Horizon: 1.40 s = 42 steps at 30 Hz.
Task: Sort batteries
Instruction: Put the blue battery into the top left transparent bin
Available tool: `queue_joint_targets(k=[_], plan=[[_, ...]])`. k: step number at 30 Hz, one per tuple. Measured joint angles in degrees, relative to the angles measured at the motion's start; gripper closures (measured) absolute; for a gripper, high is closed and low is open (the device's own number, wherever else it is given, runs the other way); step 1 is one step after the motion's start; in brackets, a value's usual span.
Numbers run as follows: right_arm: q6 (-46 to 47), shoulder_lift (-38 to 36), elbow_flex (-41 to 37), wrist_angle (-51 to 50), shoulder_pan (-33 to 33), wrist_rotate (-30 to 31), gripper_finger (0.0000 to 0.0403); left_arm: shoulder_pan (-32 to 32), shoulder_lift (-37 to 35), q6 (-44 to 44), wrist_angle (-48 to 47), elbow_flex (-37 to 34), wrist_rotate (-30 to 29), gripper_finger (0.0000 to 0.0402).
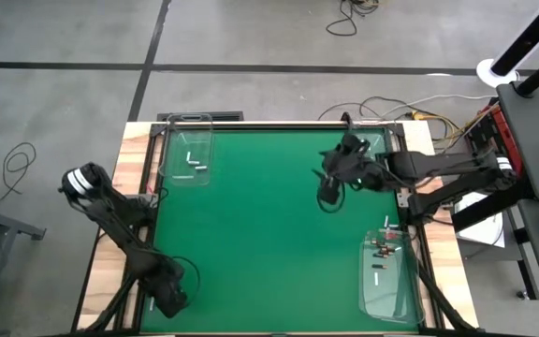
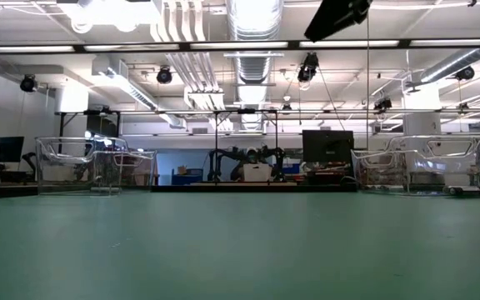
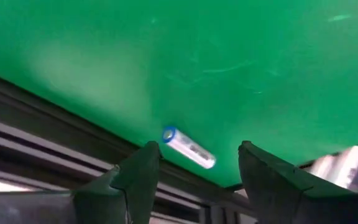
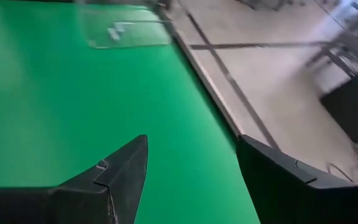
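Overhead view: whitish batteries [image 1: 193, 161] lie in the upper-left clear tray [image 1: 168, 159], dark ones in the lower-right tray [image 1: 410, 298], kept apart by type. At lower left, the left gripper [image 3: 194, 165] hovers, jaws wide, just short of a stray white battery [image 3: 189, 148] at the mat's edge [image 3: 73, 140]. The right gripper [image 4: 191, 168], jaws wide and empty, hangs upper right.

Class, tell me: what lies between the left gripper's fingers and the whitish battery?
Only bare green mat; the left wrist view shows the battery ahead of the open left gripper.
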Motion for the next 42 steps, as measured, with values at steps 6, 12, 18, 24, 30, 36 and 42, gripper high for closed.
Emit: queue_joint_targets(k=[6,12,18,24,30,36,42], plan=[[0.71,-0.12,0.02,-0.42,6.43,0.41,0.0174,0.08,2.52,1.67,-1.36,-0.08,4.69,0.0213],[2.95,-0.14,0.02,-1.41,9.52,0.46,0.0176,0.24,2.32,1.45,-1.25,0.04,4.28,0.023],[3.07,-0.14,0.02,-3.16,9.6,0.59,0.0178,0.62,2.15,2.58,-3.93,1.15,2.23,0.0242],[2.33,-0.14,0.02,-3.15,9.49,0.59,0.0171,1.72,1.87,5.15,-11.62,4.93,-2.7,0.0243],[2.6,-0.14,0.02,-3.21,9.49,0.59,0.0163,1.98,2.78,6.18,-12.21,8.2,-2.36,0.0243],[2.59,0.23,0.02,-3.28,9.36,0.79,0.0168,3.61,5.14,6.81,-13.4,8.82,1.31,0.0243],[3.34,0.71,0.0,-3.21,9.36,0.79,0.0167,4.53,6.48,7.42,-11.72,8.55,5.94,0.0243]])
